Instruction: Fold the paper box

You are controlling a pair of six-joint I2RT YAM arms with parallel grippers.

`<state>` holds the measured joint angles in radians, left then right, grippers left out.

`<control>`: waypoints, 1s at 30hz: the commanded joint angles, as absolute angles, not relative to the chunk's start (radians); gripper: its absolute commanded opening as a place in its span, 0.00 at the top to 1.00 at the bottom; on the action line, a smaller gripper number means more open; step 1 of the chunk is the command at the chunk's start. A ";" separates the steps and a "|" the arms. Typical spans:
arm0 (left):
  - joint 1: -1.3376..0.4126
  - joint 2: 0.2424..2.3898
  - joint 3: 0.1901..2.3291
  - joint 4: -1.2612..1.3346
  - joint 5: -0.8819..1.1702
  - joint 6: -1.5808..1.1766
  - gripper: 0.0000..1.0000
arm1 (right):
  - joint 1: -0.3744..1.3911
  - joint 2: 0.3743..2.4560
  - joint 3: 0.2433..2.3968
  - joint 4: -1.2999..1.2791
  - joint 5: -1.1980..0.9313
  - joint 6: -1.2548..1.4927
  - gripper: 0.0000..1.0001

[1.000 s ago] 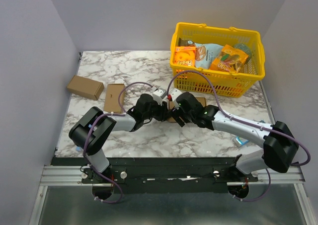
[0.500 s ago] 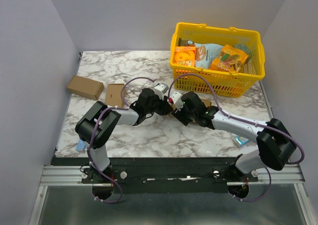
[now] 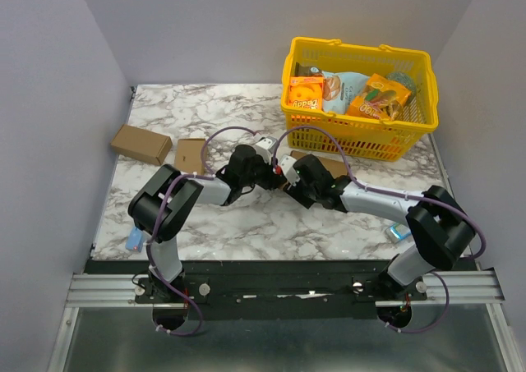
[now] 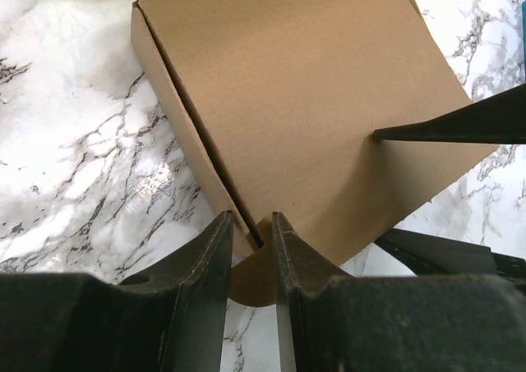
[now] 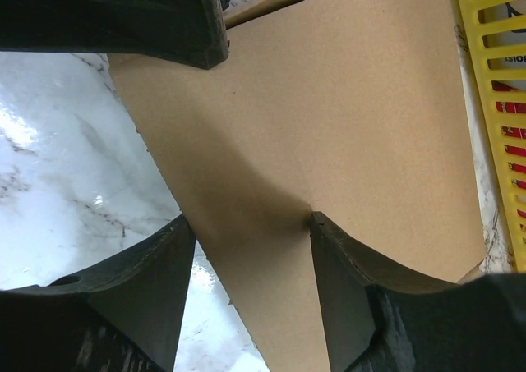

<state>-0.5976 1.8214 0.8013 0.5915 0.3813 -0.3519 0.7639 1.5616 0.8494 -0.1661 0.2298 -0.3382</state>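
The paper box point(image 4: 304, 101) is a flat, closed brown cardboard box lying on the marble table in front of the basket; a bare part of it point(image 3: 330, 166) shows in the top view. My left gripper point(image 4: 252, 220) is shut narrowly on its near corner, where a rounded tab sticks out between the fingers. My right gripper point(image 5: 248, 220) stands part open astride a long edge of the box point(image 5: 345, 117). Its right fingertip point(image 5: 316, 222) touches the top panel, and its left finger hangs over the marble. In the top view both grippers point(image 3: 275, 175) point(image 3: 296, 183) meet at the box's left end.
A yellow basket point(image 3: 359, 134) of snack packs stands just behind the box, and its wall point(image 5: 493, 101) is close to my right gripper. Two small brown boxes point(image 3: 140, 144) point(image 3: 190, 156) lie at the left. Small blue items point(image 3: 398, 233) point(image 3: 135, 239) lie near the front edge.
The left gripper and the box have shifted a little back toward the basket, and the right gripper has come down. The right jaws have narrowed, and the left jaws have closed slightly.
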 commanded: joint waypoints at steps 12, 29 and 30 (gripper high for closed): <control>-0.588 1.858 0.839 0.581 0.394 -0.336 0.72 | 0.683 1.402 0.922 -0.296 0.094 -0.222 0.28; -0.588 1.845 0.848 0.561 0.383 -0.324 0.72 | 0.675 1.558 0.914 -0.279 0.126 -0.288 0.35; -0.586 1.844 0.847 0.560 0.383 -0.325 0.72 | 0.675 1.577 0.917 -0.278 0.141 -0.291 0.35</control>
